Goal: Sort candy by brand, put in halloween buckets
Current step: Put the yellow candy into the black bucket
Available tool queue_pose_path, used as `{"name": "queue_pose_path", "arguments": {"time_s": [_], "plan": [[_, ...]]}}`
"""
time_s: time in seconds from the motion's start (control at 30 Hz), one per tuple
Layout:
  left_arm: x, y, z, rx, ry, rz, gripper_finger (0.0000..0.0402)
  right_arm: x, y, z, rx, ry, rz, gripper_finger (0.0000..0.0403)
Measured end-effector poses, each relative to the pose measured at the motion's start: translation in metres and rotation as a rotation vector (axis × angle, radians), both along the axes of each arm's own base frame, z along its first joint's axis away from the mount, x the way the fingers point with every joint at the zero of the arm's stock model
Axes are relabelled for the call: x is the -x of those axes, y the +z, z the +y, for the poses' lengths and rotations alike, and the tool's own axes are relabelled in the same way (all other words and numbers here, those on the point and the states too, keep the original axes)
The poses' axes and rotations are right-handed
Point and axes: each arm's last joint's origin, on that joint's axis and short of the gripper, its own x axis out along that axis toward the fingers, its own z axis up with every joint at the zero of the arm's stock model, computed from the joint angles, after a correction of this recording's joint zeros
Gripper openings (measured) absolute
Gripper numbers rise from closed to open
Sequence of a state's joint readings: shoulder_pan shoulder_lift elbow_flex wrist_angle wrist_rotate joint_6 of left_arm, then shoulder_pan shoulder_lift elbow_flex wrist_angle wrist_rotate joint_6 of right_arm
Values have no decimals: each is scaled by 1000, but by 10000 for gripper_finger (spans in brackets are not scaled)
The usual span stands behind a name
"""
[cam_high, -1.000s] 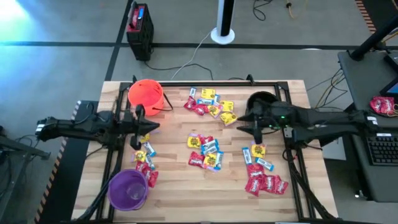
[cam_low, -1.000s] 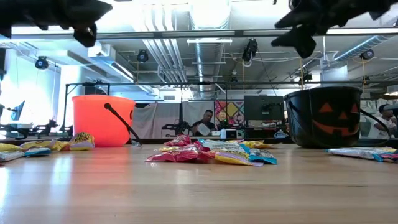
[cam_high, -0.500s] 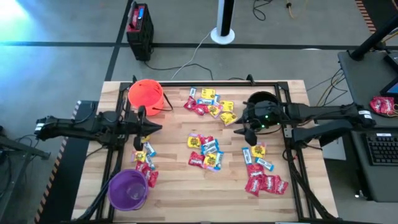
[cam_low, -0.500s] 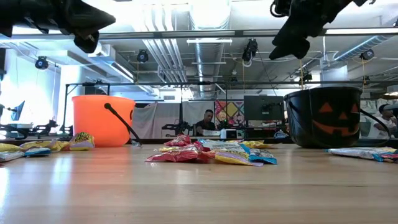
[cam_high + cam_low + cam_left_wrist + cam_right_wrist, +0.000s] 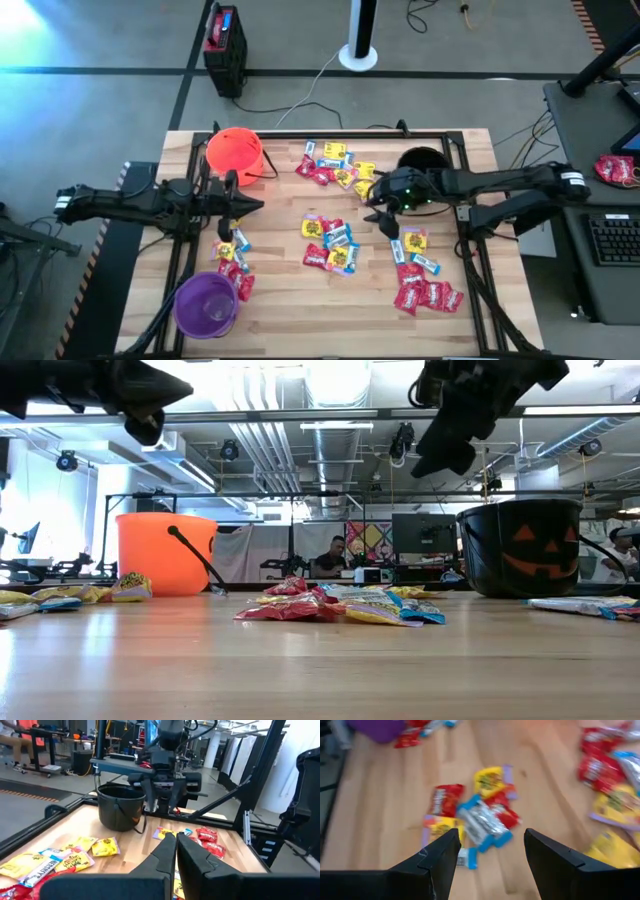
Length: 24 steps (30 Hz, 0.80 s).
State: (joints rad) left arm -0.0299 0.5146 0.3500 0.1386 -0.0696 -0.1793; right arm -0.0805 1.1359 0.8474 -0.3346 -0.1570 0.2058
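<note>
Hovering above the wooden surface (image 5: 290, 300), my right end effector (image 5: 387, 215) hangs spread and empty beside the black bucket (image 5: 420, 163), between the middle candy pile (image 5: 331, 243) and the far pile (image 5: 338, 168). My left end effector (image 5: 248, 206) is pressed together, holding nothing, just in front of the orange bucket (image 5: 235, 152) and over the near-left strip of candy (image 5: 233, 262).

Surroundings: the purple bucket (image 5: 207, 304) stands at the near left corner, touching that strip. A fourth group, mostly red packets (image 5: 424, 290), lies near the right edge. A black frame rail (image 5: 470, 270) runs along the right side of the surface, another along the left. Off the surface: a black box (image 5: 225, 40) on the floor behind, a keyboard (image 5: 612, 240) on the side desk.

View differences: the low view shows the jack-o'-lantern face on the black bucket (image 5: 520, 546) and the orange bucket's handle hanging down its side (image 5: 165, 552); both arms sit well above the candy there, and a person shows far behind. My right wrist view looks down at an angle on the middle pile (image 5: 472, 817), with more candy at the right and top left of the frame. My left wrist view looks across at the right arm in front of the black bucket (image 5: 120, 806).

Open room: bare wood along the near edge between the purple bucket and the red packets.
</note>
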Motion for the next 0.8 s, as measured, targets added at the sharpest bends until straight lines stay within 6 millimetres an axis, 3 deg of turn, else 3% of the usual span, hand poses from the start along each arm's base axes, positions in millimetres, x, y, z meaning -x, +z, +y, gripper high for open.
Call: {"name": "queue_pose_path", "arguments": {"time_s": [0.57, 0.8], "plan": [[-10, -3, 4, -96, 130, 25, 0, -36, -11, -2, -7, 19, -129, 215], [-8, -3, 4, -97, 131, 21, 0, -78, -12, -6, 132, 62, -118, 215]]}}
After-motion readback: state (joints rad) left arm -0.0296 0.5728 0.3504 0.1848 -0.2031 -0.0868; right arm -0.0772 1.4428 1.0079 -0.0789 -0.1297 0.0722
